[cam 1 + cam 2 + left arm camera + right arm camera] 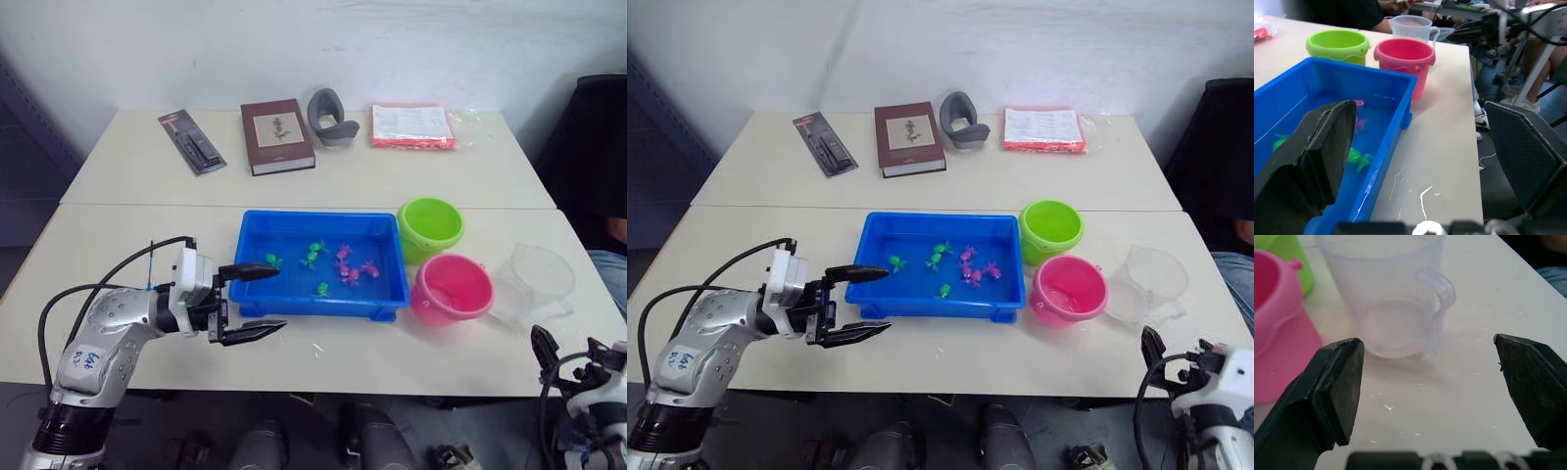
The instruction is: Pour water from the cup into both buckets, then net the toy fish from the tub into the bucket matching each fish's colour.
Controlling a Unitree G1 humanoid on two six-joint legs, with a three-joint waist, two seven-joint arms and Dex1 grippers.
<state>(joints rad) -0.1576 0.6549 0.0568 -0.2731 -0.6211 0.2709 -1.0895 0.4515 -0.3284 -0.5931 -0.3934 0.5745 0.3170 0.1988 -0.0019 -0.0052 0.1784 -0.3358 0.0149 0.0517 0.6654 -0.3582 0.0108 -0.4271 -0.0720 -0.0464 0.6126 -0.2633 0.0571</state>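
Standing upright on the table point(147, 245) just right of the pink bucket point(451, 289): the clear cup point(534, 282), handle toward the right gripper point(1430, 377). Hanging wide open and empty short of that handle. Squaring up on the handle before closing, judging by the gap. Waiting spread and empty beside the blue tub point(257, 294): left gripper point(250, 302).

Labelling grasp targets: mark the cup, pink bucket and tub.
cup point(1396, 328), right wrist view, front wall.
pink bucket point(438, 311), left eye view, outer wall at front.
tub point(323, 307), left eye view, near rim.
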